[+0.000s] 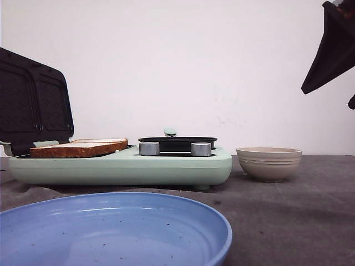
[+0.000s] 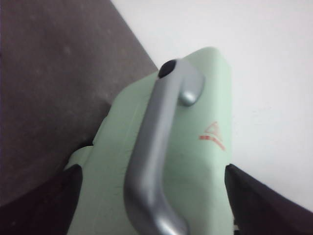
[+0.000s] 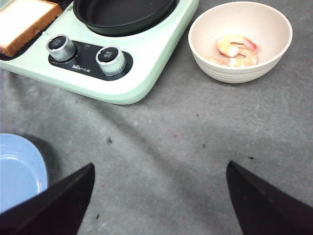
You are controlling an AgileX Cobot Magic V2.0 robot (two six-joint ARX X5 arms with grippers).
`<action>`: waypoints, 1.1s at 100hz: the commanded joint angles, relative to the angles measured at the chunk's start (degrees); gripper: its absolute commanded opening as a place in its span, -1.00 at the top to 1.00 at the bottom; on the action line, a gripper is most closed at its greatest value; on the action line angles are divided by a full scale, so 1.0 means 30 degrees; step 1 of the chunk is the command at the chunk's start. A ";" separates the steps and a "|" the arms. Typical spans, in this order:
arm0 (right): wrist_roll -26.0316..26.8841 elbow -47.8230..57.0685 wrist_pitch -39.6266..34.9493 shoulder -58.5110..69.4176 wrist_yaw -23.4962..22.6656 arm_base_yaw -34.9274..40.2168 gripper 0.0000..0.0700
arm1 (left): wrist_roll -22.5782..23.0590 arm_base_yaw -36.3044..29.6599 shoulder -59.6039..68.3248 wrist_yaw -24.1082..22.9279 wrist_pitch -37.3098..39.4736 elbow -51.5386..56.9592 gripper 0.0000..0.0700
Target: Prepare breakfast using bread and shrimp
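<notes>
Right wrist view, right gripper (image 3: 156, 196) jaws wide over bare mat (image 3: 171, 147), shrimp (image 3: 235, 49) in bowl (image 3: 239, 73), left gripper (image 2: 151, 205) jaws wide flanking lid handle (image 2: 156, 156), bread (image 1: 77, 148) on open grill (image 1: 122, 166).

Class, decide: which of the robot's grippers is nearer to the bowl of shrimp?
Right. The right gripper hangs open over the mat just short of the bowl; the left gripper straddles the appliance lid's handle, far across the table.
</notes>
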 commanded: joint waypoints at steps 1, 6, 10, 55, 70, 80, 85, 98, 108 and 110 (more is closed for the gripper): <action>0.0073 0.0087 0.0189 0.0080 0.0015 0.0095 -0.49 | -0.0372 -0.0066 0.0386 0.0262 0.0510 0.0328 -0.47; 0.0073 0.0087 0.0197 0.0080 0.0015 0.0095 -0.49 | -0.0423 -0.0146 0.0539 0.0255 0.0772 0.0328 -0.47; 0.0073 0.0087 0.0189 0.0080 0.0015 0.0095 -0.49 | -0.0546 -0.0211 0.0612 0.0240 0.0998 0.0328 -0.47; 0.0138 0.0087 0.0189 0.0080 0.0015 0.0095 -0.49 | -0.0481 -0.0787 0.0874 -0.0284 0.1464 0.0328 0.38; 0.0146 0.0087 0.0182 0.0080 0.0015 0.0095 -0.49 | -0.0437 -0.0984 0.1144 -0.0284 0.1399 0.0328 0.53; 0.0146 0.0087 0.0175 0.0080 0.0015 0.0095 -0.49 | -0.0415 -0.1107 0.1268 -0.0291 0.1268 0.0328 1.00; 0.0146 0.0087 0.0175 0.0080 0.0015 0.0095 -0.49 | -0.0415 -0.1107 0.1304 -0.0291 0.1260 0.0328 0.99; 0.0146 0.0087 0.0175 0.0080 0.0015 0.0095 -0.49 | -0.0277 -0.1122 0.1326 -0.0306 0.1268 0.0328 0.99; 0.0138 0.0087 0.0175 0.0080 0.0015 0.0095 -0.49 | -0.0146 -0.1151 0.1326 -0.0291 0.1268 0.0328 0.99; 0.0146 0.0087 0.0175 0.0080 0.0015 0.0095 -0.49 | -0.0073 -0.1180 0.1326 -0.0299 0.1268 0.0328 0.99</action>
